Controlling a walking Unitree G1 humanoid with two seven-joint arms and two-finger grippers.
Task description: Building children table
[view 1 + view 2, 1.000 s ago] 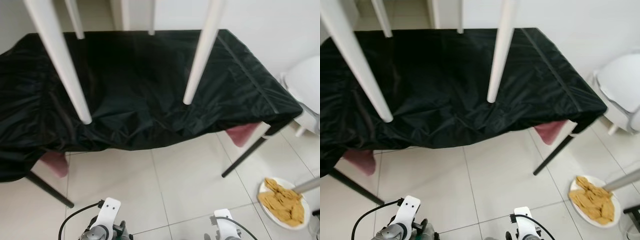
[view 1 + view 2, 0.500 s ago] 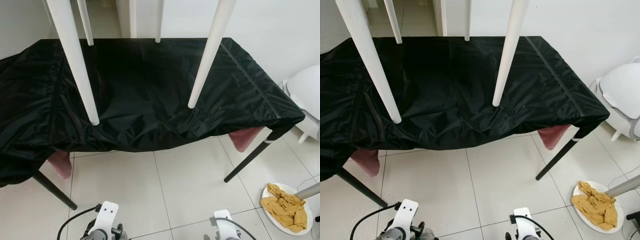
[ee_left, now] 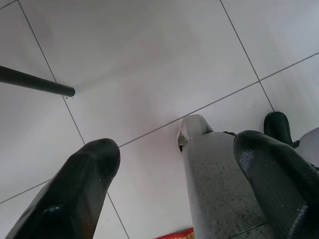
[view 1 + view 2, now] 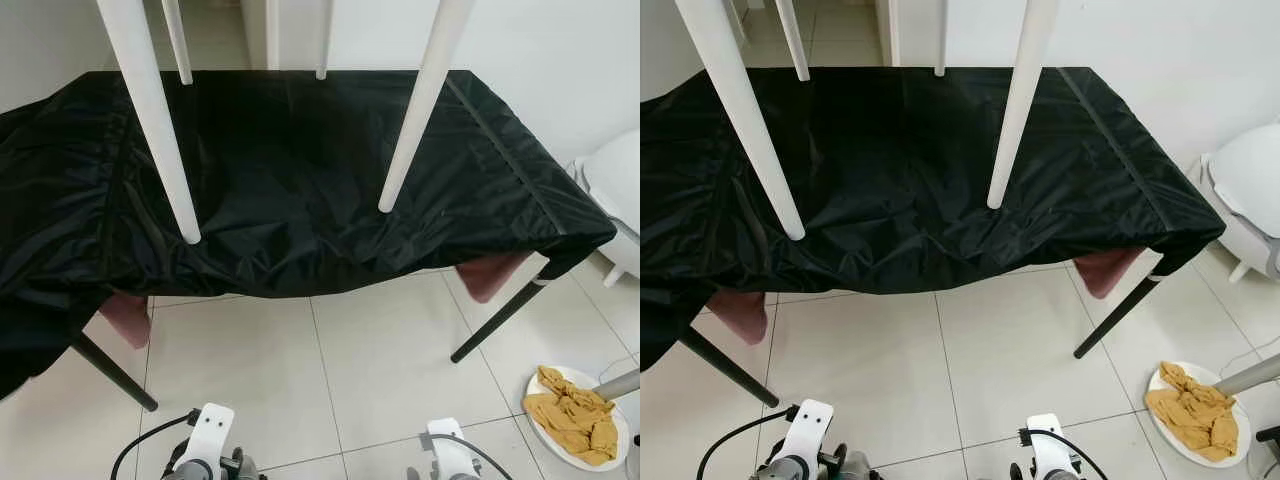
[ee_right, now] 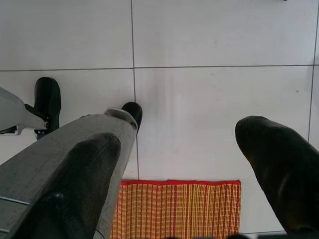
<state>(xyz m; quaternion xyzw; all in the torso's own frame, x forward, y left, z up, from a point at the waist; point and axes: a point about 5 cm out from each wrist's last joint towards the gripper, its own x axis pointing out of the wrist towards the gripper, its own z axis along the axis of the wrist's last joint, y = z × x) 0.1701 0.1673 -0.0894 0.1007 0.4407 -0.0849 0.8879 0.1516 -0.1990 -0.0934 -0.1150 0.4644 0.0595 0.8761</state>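
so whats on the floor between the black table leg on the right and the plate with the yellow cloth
Nothing: in the left eye view only bare white floor tile separates the black table leg from the plate holding the yellow cloth.

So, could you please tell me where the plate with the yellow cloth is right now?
The plate with the yellow cloth sits on the tiled floor at the robot's front right, beyond the right-hand black leg of the covered table.

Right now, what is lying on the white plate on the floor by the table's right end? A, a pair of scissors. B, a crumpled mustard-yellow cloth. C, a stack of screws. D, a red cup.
B: the white plate on the tiled floor, to the right of the black-covered table, holds a crumpled mustard-yellow cloth.
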